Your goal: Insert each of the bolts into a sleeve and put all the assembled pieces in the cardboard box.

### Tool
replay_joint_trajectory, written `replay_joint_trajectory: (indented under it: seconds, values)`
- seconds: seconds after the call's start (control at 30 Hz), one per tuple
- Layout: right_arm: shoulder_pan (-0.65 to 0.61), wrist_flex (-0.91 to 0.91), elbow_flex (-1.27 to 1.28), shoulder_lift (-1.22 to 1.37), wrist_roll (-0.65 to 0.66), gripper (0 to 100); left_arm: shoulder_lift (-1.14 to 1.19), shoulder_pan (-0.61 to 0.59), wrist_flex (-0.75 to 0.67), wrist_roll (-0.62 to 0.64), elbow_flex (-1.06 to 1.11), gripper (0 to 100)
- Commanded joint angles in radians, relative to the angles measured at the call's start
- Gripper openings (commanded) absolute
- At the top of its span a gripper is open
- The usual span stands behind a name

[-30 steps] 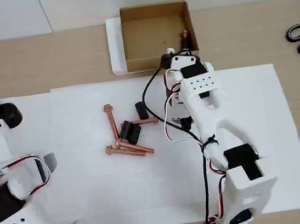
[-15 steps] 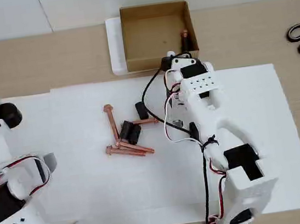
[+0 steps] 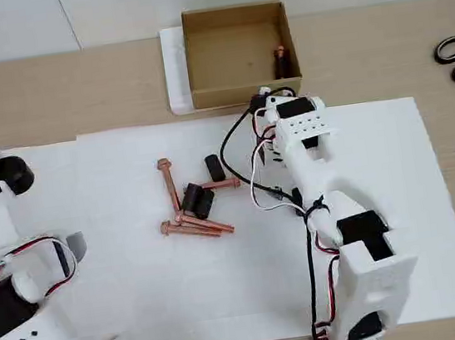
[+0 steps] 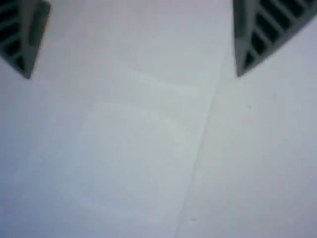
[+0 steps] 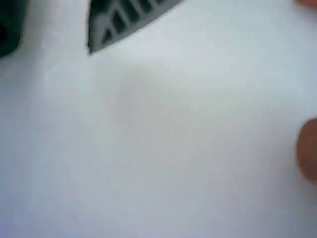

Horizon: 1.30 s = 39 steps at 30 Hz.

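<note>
Spanning the table [image 3: 49, 93], a white paper sheet [image 3: 144, 298] carries the loose parts. Just past its far edge, the cardboard box [image 3: 227, 9] holds one assembled piece [image 3: 281, 61] against a side wall. The right arm [image 3: 309, 151] hangs over the sheet just short of the box; whether the right claw [image 5: 99, 44] is released or clenched cannot be told. The left claw [image 4: 131, 75] gapes wide over bare paper. Bolts [image 3: 194, 225] and black sleeves [image 3: 198, 200] lie heaped mid-sheet. One delivery looks done; the next move calls for picking a bolt and a sleeve to mate.
</note>
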Motion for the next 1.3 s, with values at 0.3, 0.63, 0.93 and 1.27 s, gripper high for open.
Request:
replay_joint_trajectory:
  seconds: [0.3,0.63,0.93,1.27]
  values:
    - [0.005,0.005,-0.025,-0.008,0.009,10.7,-0.009,-0.002,-0.029,-0.008,-0.002,25]
    - [0.008,0.005,-0.084,-0.013,0.031,2.3,-0.009,-0.002,-0.029,-0.008,-0.001,25]
    - [0.01,-0.001,-0.235,-0.005,0.051,1.4,-0.009,-0.002,-0.029,-0.008,-0.001,25]
    - [0.005,-0.018,-0.252,0.101,0.052,16.2,-0.009,-0.002,-0.029,-0.008,-0.001,25]
